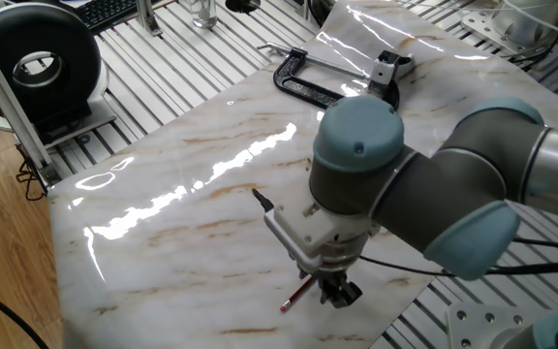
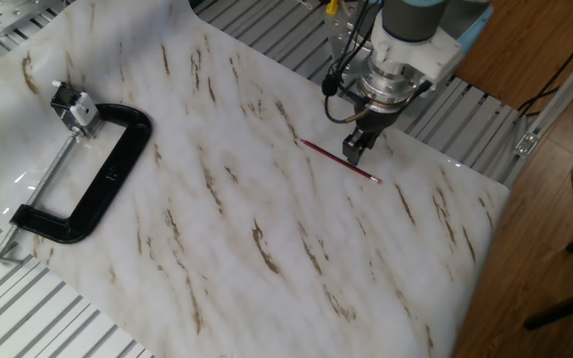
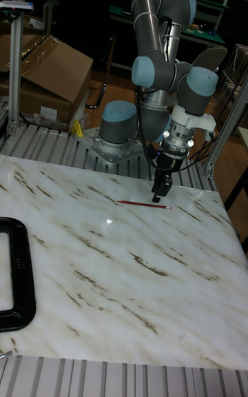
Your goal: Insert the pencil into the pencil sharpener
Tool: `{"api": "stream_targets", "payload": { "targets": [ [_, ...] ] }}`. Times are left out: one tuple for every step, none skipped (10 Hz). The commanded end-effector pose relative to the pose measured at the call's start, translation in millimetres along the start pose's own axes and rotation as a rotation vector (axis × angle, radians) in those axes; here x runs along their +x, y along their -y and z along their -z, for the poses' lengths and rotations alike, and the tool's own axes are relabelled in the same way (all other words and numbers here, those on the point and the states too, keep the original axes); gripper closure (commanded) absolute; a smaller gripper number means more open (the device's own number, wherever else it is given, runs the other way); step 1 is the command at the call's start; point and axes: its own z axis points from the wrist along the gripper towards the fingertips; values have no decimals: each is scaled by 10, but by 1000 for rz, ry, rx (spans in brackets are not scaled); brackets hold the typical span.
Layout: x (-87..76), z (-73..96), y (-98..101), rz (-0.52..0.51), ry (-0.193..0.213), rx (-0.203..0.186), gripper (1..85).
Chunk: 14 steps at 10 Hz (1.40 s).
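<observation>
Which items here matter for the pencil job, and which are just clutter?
Job:
- pencil, flat on the slab
- claw, just above the pencil
- no sharpener visible in any view

Lying about:
- C-clamp
- cardboard box
- black round unit off the slab
</observation>
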Motion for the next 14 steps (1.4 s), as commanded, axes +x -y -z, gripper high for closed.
{"api": "stream_targets", "payload": {
  "targets": [
    [-4,-14,152,9,14,7,377],
    [-14,-36,180,8,17,12,377],
    [-20,-64,205,10,18,15,377],
    [-33,-96,219,14,21,18,380],
    [-59,-129,200,9,25,21,380],
    [-83,-156,182,3,26,21,387],
    [-89,-170,179,3,26,19,393],
    [-93,-190,178,3,23,21,403],
    [-105,-201,167,-4,23,21,413],
    [-110,-201,162,-7,25,19,423],
    [-110,-203,159,-10,25,18,427],
    [-113,-207,157,-12,26,16,430],
    [-126,-214,160,-17,31,16,443],
    [-138,-216,157,-22,36,14,453]
  ]
}}
